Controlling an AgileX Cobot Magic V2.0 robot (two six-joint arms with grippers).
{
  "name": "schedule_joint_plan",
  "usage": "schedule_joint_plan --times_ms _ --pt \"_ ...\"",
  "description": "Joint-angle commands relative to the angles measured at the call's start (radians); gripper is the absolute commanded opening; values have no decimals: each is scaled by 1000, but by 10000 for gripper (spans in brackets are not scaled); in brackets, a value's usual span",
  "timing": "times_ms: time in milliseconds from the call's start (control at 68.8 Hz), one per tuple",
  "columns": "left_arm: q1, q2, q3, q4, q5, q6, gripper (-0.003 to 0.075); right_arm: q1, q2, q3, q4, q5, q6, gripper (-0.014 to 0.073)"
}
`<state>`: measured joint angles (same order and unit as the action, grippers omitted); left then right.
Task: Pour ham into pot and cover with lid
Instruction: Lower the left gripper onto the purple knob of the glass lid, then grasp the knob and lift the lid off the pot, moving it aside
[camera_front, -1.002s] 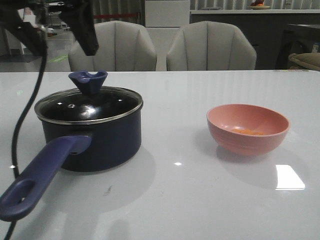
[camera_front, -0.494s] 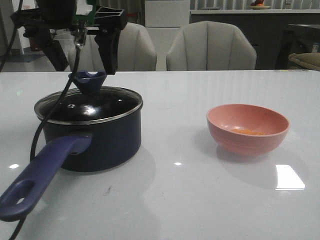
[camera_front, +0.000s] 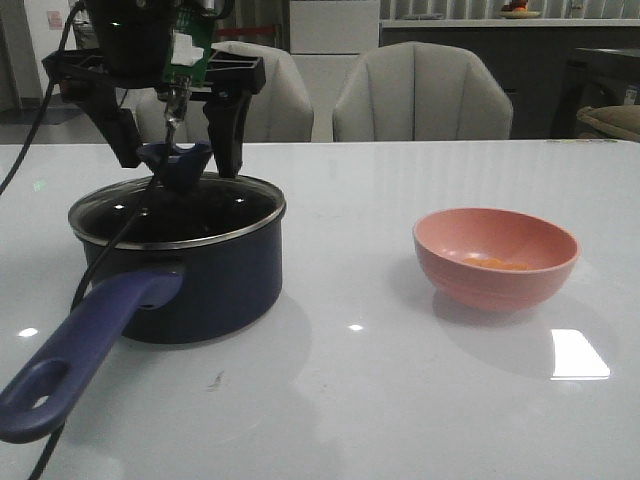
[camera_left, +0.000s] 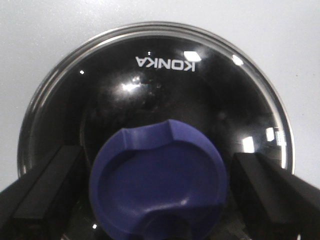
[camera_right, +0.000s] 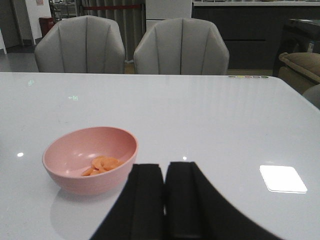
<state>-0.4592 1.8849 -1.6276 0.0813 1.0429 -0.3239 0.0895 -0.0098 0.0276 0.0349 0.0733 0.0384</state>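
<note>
Left claw (camera_front: 178, 155) is hanging directly above the pot (camera_front: 180, 270), fingers spread wide, 1 on each side of the lid (camera_left: 155, 120) knob (camera_left: 159, 182). In the left wrist view both black fingers (camera_left: 47, 192) are sitting clear of the knob with a gap on each side; nothing is gripped. The lid is resting on the pot rim, glass showing the dark interior and the lettering KONKA. The pot is standing on the white worktop (camera_front: 350, 400) at the robot's left, its long purple-blue handle (camera_front: 80, 355) pointing toward the near edge.

The pink bowl (camera_front: 496, 257) is sitting well apart from the pot, to the robot's right. The ham (camera_right: 101, 165) is lying inside it as a small cluster of orange slices on the bowl floor.

Right claw (camera_right: 164, 200) is showing only in its own wrist view: the 2 fingers are pressed together, holding nothing, back from the bowl. 2 grey chairs (camera_front: 420, 95) are standing behind the worktop.
</note>
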Motion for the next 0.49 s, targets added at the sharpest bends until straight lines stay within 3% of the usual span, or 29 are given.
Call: schedule_joint_plan --times_ms 0,203,479 --pt "-4 -39 -33 -1 -15 -11 594 3 -21 -6 -10 -91 -6 146" --pt "-4 -33 -35 -1 -19 -11 435 3 -21 -6 -10 -91 -6 146" --pt "-4 -33 -52 -1 -13 -11 404 3 -21 -6 -10 -91 -6 146"
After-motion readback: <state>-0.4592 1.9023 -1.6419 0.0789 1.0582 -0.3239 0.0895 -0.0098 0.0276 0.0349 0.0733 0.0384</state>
